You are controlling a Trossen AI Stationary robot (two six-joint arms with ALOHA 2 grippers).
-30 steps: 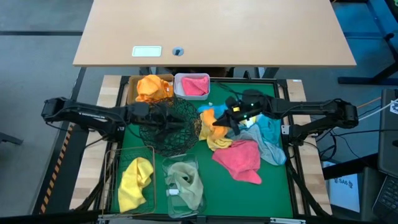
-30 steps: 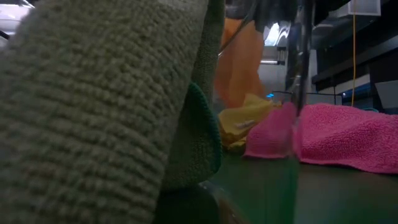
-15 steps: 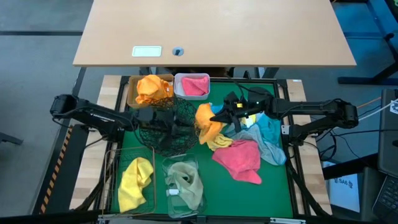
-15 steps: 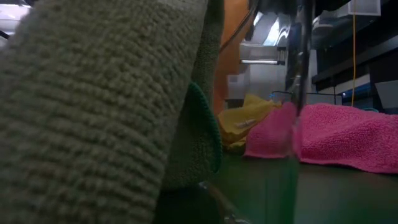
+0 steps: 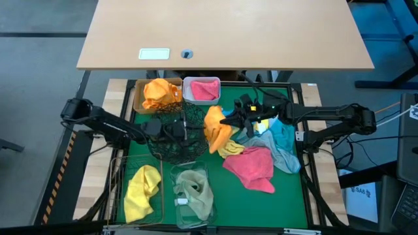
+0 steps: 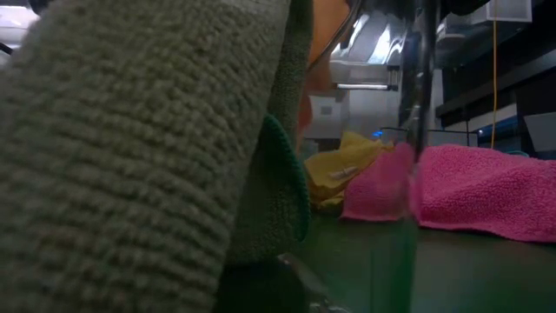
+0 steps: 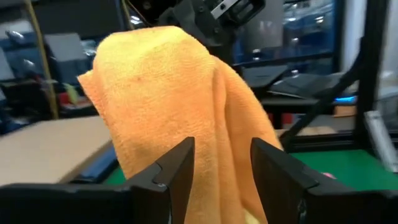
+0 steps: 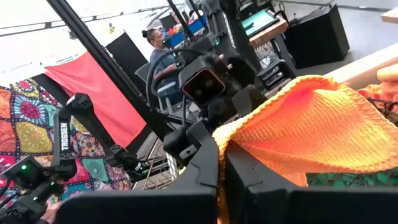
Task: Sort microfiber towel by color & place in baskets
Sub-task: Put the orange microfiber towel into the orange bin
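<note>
overhead, table-level, two wrist views

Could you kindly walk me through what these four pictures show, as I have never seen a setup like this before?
Two robot arms work at a green table. One picture looks straight down, one sits at table height, mostly blocked by an olive towel, and one camera rides on each wrist. The right gripper has its jaws shut on an orange towel, lifted off the towel pile. The left gripper, jaws open, is over the black mesh bowl, facing that towel. Around them, baskets already hold orange, pink, yellow and olive towels.
</note>
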